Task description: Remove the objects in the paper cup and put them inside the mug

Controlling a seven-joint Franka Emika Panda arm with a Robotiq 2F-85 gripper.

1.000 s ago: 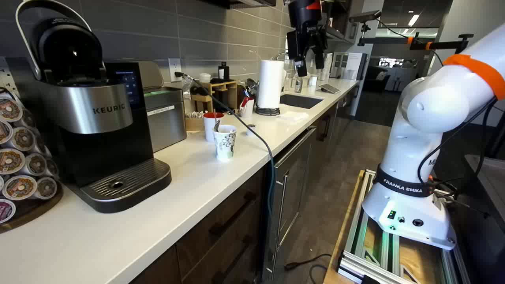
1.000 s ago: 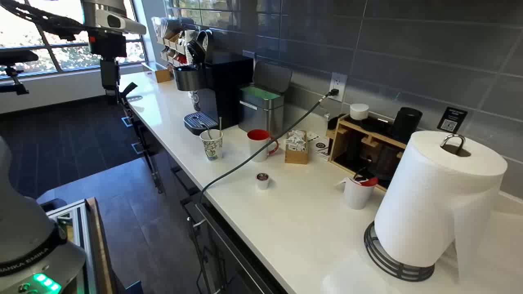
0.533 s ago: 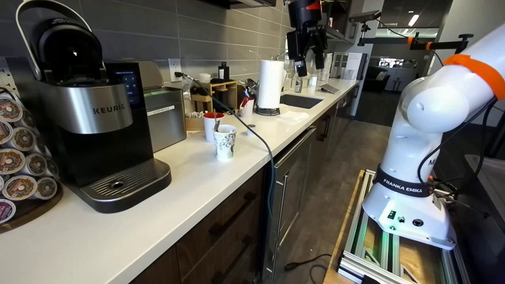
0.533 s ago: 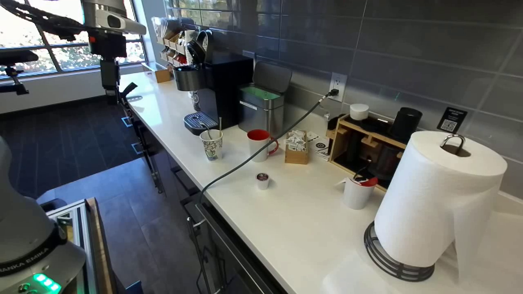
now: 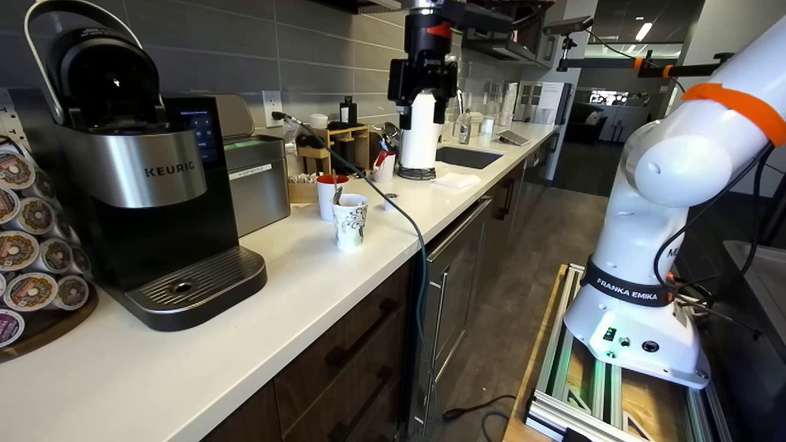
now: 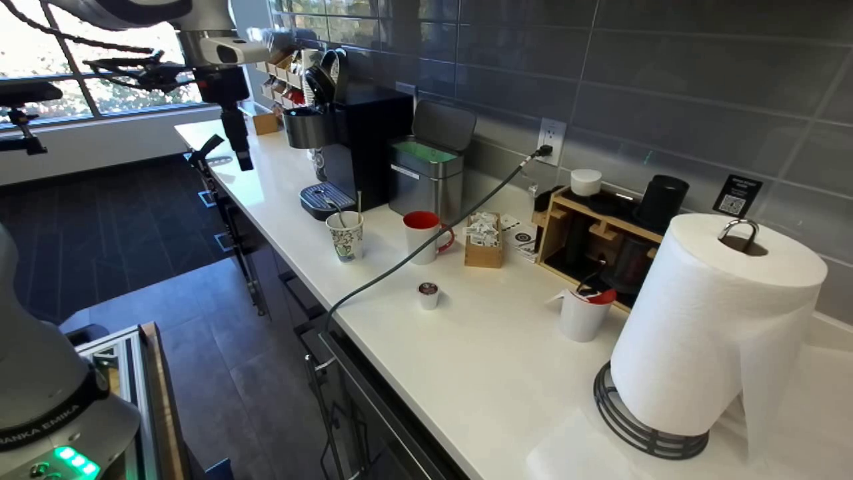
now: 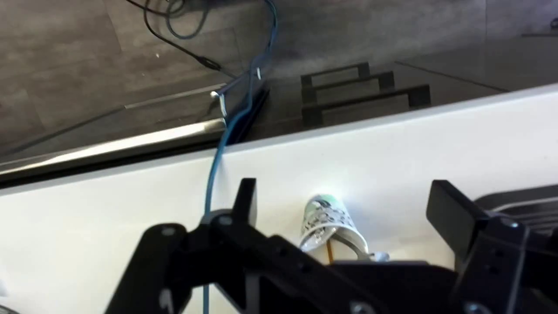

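Note:
The paper cup [image 5: 350, 228] is white with a dark floral print and stands upright on the counter, also in an exterior view [image 6: 345, 241] and the wrist view [image 7: 324, 216]. A spoon [image 7: 348, 244], a thin brown stirrer [image 7: 329, 250] and something clear are in it. The mug [image 6: 418, 245] is white with a red inside and red handle. It stands beside the cup, partly behind it in an exterior view [image 5: 325, 204], and is out of the wrist view. My gripper [image 5: 422, 118] is open and empty, high above the counter; it also shows in an exterior view [image 6: 244, 162] and the wrist view [image 7: 344, 196].
A power cord [image 6: 400, 263] crosses the counter in front of the mug. A coffee machine [image 6: 373, 147] and a metal bin [image 6: 426, 183] stand behind the cup. A coffee pod [image 6: 428, 298], a packet box [image 6: 484, 257] and a paper-towel roll [image 6: 706, 333] are farther along.
In the last half second my open gripper has moved in over the counter, leftward in an exterior view and rightward in an exterior view. The cup and mug have not moved.

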